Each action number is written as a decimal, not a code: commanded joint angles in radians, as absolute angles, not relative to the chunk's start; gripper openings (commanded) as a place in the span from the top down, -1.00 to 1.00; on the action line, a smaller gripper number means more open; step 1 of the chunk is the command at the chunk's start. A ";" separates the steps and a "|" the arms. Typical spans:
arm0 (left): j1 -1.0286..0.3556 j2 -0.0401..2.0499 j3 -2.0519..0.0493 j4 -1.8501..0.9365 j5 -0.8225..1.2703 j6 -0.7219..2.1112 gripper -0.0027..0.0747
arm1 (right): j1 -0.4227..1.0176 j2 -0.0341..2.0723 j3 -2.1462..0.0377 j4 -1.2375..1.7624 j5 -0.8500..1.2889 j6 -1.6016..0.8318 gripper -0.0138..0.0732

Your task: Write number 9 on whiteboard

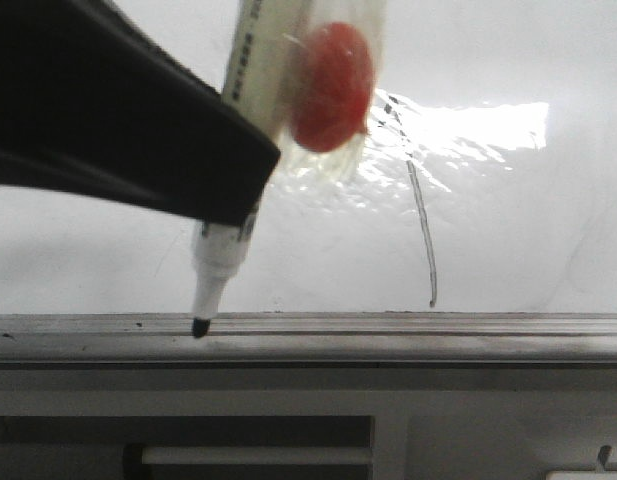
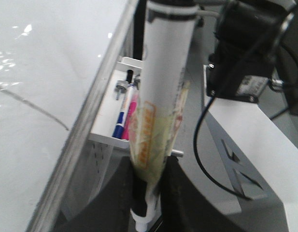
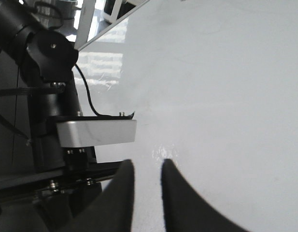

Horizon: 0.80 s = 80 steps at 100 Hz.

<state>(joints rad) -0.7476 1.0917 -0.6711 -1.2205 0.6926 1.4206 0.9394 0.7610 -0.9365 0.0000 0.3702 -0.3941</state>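
The left claw (image 2: 148,205) is pinching a marker (image 1: 228,215), its dark fingers pressed against the barrel from both sides so the pen juts out past them, tip-first, like an extension of the arm. That grip makes sense for writing: the fingers hold low on the barrel, near the nib, which keeps the tip stiff against the board. In the front view the black nib sits right at the grey edge rail (image 1: 388,325) along the rim of the whiteboard (image 1: 508,230), so it looks to be off the white writing surface rather than on it (whether it touches the rail I cannot tell). The barrel carries a wrapping of clear tape and a red blob (image 1: 331,87) behind the claw, probably padding to stop it slipping. The number 9 (image 1: 424,235) lies beyond the nib and off to its side, well apart from it: a thin dark line with a small hook on top and a long, slightly curved tail, crossing a wrinkled, shiny patch of film. It reads as an unfinished 9, the loop not clearly closed. In the left wrist view a small tray (image 2: 110,140) of spare pens (image 2: 122,118) hangs beside the claw, just past the rail. The right claw (image 3: 148,186) hovers over bare board, its fingers slightly spread and holding nothing, kept clear of the writing arm.
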 commanded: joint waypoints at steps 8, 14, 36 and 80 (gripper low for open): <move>-0.752 1.081 -0.702 -1.276 0.368 1.039 0.98 | 0.927 0.713 -0.972 -0.007 0.339 -0.384 0.82; -0.752 1.081 -0.702 -1.254 0.271 0.973 0.99 | 0.927 0.710 -0.972 -0.007 0.364 -0.384 0.82; -0.752 1.134 -0.702 -1.247 0.131 0.919 0.99 | 0.927 0.710 -0.972 0.000 0.415 -0.383 0.82; -0.752 1.262 -0.702 -1.315 -0.009 0.915 0.99 | 0.927 0.710 -0.970 0.012 0.415 -0.382 0.82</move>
<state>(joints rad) -0.7531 1.2433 -0.6749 -1.3045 0.0915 0.9210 0.9312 0.7110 -0.9382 0.0065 0.4826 -0.3861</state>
